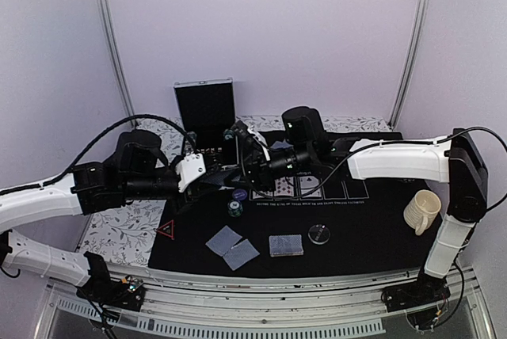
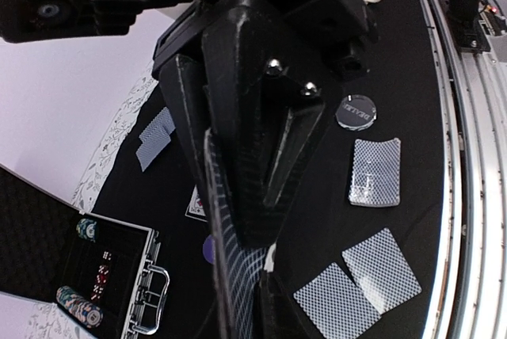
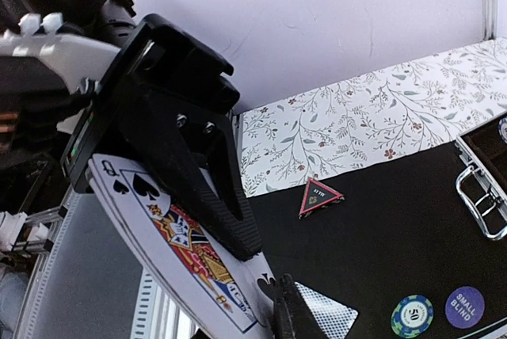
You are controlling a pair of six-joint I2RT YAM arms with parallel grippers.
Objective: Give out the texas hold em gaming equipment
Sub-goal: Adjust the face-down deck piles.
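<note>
Soft, even light from overhead keeps the pale walls [image 1: 277,22] bright and leaves only faint shadows on the tabletop [image 1: 119,236]. The black mat [image 1: 356,228] swallows detail. Wrist views bow at their edges; the playing card [image 2: 234,291] nearest the left wrist lens blurs.

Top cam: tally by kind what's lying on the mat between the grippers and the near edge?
Face-down single cards: 2
Card deck: 1
Round chips: 2
Clear disc: 1
Red triangle marker: 1
Cream mug: 1
Total: 8
</note>
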